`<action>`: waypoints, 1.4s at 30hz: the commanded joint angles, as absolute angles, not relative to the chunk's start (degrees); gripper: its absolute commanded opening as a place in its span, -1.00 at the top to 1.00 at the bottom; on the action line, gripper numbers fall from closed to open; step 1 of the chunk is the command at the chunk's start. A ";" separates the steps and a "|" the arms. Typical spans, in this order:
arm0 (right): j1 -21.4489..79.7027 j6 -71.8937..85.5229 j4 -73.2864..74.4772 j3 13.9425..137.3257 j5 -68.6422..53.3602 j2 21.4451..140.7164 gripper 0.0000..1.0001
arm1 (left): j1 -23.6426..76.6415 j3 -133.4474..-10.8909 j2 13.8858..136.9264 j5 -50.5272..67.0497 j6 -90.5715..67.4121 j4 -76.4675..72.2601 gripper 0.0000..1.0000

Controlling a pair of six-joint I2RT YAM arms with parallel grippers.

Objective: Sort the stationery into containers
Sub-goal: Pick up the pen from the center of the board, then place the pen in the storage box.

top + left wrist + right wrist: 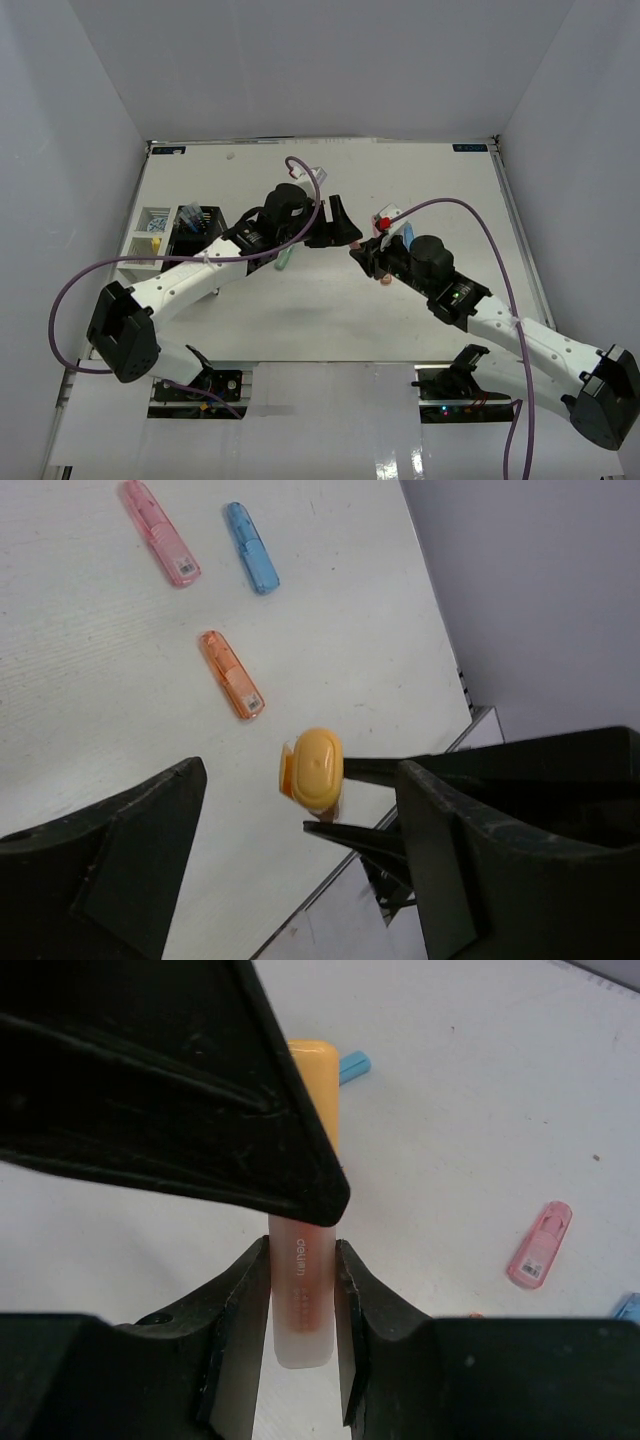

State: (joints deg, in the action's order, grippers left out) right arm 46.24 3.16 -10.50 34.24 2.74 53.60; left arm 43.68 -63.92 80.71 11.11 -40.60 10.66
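Your right gripper [300, 1260] clamped the orange marker [300, 1330]. Your left gripper [298, 780] sat spread wide around its yellow cap [312, 765], seemingly not touching.

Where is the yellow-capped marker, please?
Right wrist view: the yellow-capped marker is held above mid-table in the right gripper, facing the open left gripper.

Five unsorted markers [231, 674], one black organizer [210, 218], one white tray [134, 246].

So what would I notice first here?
The right pincer pinches a yellow-capped marker up in the air over the middle of the table, poking it between the fingers of the wide-open left pincer. Beyond them, a pink marker, a blue marker and an orange marker lie loose.
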 commanded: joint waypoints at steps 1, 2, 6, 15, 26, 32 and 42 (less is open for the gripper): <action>46.76 2.81 -15.64 33.58 1.58 52.38 0.79 | 44.47 -65.92 81.03 6.34 -42.27 8.70 -0.64; 46.93 2.64 -15.91 33.31 1.84 52.38 0.78 | 44.65 -66.09 81.21 5.98 -42.45 8.27 -0.57; 46.93 2.64 -17.23 31.64 2.81 51.59 0.78 | 45.88 -67.59 83.40 6.06 -42.54 7.91 -0.05; 47.02 3.16 -17.40 29.97 5.89 49.75 -0.27 | 47.20 -66.80 83.15 4.84 -41.84 8.17 0.80; 46.93 2.99 -13.98 26.99 10.45 45.45 -0.80 | 41.94 -65.57 75.33 -15.02 -37.79 21.61 0.84; 46.76 2.55 -13.45 23.29 13.53 41.40 -0.80 | 22.28 -60.73 62.15 -21.35 -34.38 27.15 0.87; 46.32 4.22 -13.27 21.80 14.41 40.61 -0.80 | -4.10 -57.75 54.84 -32.70 -22.78 29.63 0.85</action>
State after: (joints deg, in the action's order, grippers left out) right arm 46.52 3.40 -11.88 22.28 13.02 41.19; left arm 1.58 -59.53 55.18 -29.08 -28.32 27.88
